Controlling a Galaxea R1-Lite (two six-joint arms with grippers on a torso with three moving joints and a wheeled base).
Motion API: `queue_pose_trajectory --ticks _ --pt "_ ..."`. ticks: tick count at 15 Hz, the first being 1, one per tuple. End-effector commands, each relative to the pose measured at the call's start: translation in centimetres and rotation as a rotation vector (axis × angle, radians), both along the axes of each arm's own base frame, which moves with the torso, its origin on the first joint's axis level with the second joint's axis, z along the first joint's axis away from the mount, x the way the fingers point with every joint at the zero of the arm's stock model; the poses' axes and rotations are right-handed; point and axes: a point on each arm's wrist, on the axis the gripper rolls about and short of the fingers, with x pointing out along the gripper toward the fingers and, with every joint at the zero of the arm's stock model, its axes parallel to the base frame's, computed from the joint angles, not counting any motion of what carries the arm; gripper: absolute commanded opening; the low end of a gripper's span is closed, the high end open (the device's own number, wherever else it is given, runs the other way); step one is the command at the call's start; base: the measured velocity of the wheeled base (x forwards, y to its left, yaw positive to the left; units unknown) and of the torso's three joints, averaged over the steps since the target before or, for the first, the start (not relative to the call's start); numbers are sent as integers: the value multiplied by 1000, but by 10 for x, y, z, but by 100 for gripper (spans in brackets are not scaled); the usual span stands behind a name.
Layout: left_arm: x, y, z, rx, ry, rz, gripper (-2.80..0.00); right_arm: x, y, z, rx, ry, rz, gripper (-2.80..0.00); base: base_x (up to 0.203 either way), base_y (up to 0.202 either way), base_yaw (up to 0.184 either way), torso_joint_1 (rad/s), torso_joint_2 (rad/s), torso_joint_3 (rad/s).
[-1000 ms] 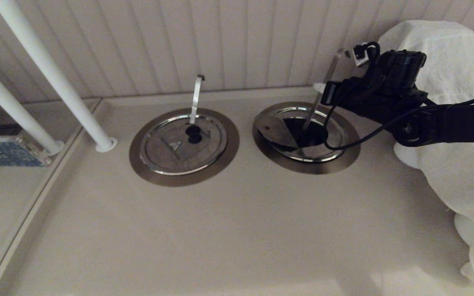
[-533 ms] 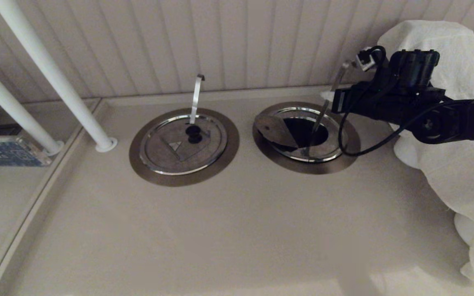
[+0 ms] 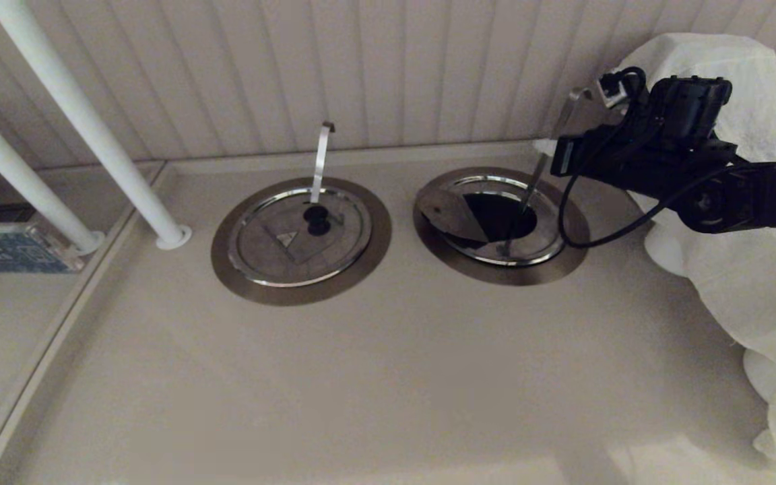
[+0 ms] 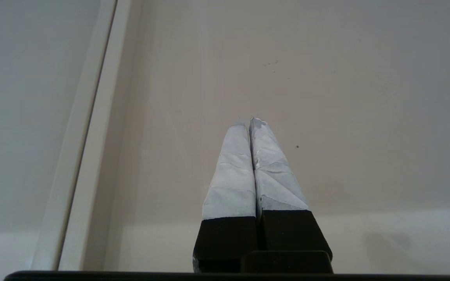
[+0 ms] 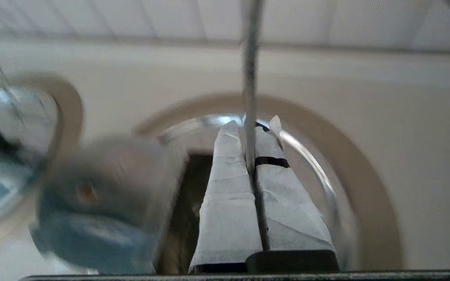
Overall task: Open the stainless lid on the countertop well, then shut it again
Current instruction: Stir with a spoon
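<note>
Lid flap [image 5: 104, 195] blurred; well's [image 3: 496, 215] depths dark.

- Head view: high, facing forward and down over the table [image 3: 388, 377].
- Left wrist view: close above bare table.
- Right wrist view: close over the open well [image 5: 365, 187], shared with head view [image 3: 566, 259].

Countertop well [image 3: 566, 259]: set in the counter [image 3: 388, 377], right of the twin well [image 3: 226, 266]. Stainless lid [image 3: 445, 210]: folded open on the well's left side. Utensil handle [image 3: 541, 170]: leaning out of the opening toward the wall. Right gripper [image 3: 541, 145]: above the well's far right rim, at the handle. Cloth [image 3: 752, 269]: far right. Poles [image 3: 91, 135]: left.
</note>
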Motion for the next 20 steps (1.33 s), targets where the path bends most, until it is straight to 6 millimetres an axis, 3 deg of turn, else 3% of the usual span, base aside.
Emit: queue_pose_trajectory --ticks 1,5,7,10,14,20 --pt "0 0 0 0 0 1 -280 8 11 -7 39 1 18 -280 0 0 0 0 0 0" --pt "0 0 0 0 0 1 -280 5 31 -8 54 8 39 -280 0 0 0 0 0 0" --pt "0 0 0 0 0 1 -280 -3 31 -4 57 9 48 -280 0 0 0 0 0 0" --pt "0 0 0 0 0 1 -280 -16 28 6 52 0 57 -280 0 0 0 0 0 0" --pt "0 0 0 0 0 1 -280 -29 9 14 -2 27 33 -280 0 0 0 0 0 0" --pt "0 0 0 0 0 1 -280 -13 2 -3 -32 56 8 -280 0 0 0 0 0 0"
